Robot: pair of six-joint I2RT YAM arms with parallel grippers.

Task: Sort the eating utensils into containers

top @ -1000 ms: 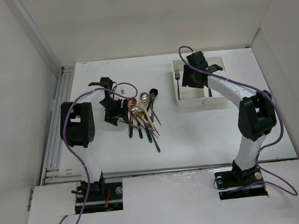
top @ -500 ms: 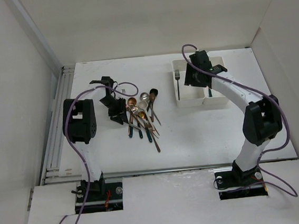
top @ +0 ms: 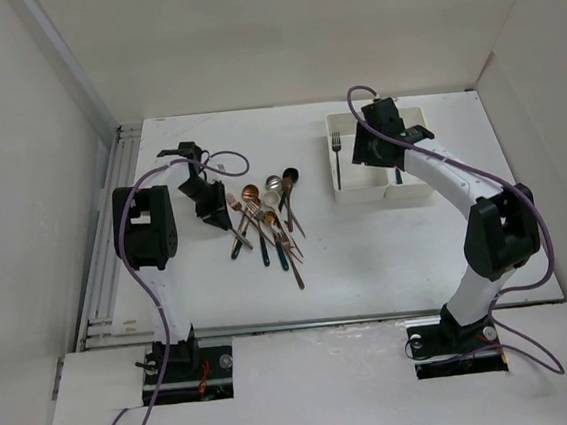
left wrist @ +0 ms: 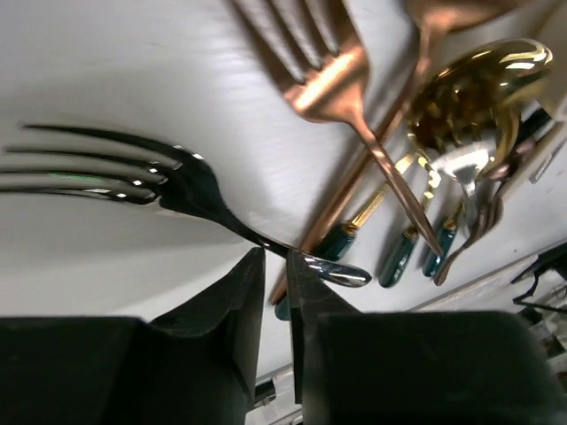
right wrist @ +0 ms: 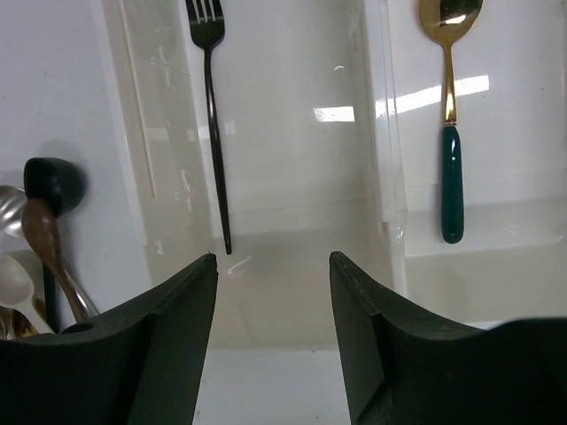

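Note:
My left gripper [top: 207,202] stands at the left edge of the utensil pile [top: 270,224]. In the left wrist view its jaws [left wrist: 275,252] are shut on the thin handle of a black fork [left wrist: 133,173], whose tines point left over the white table. Copper forks [left wrist: 319,62], a gold spoon [left wrist: 474,88] and teal handles [left wrist: 403,252] lie just beyond. My right gripper [top: 368,154] [right wrist: 273,257] is open and empty over the left bin of the white tray [top: 338,192]. A black fork [right wrist: 213,106] lies in that bin. A gold spoon with a teal handle [right wrist: 450,133] lies in the right bin.
White walls enclose the table on three sides. A metal rail [top: 106,250] runs along the left edge. Black, brown and silver spoon heads [right wrist: 44,204] of the pile show at the left of the right wrist view.
My left gripper has moved left and back, away from the pile, with the black fork. Some pile utensils shifted slightly. The right gripper has barely moved.

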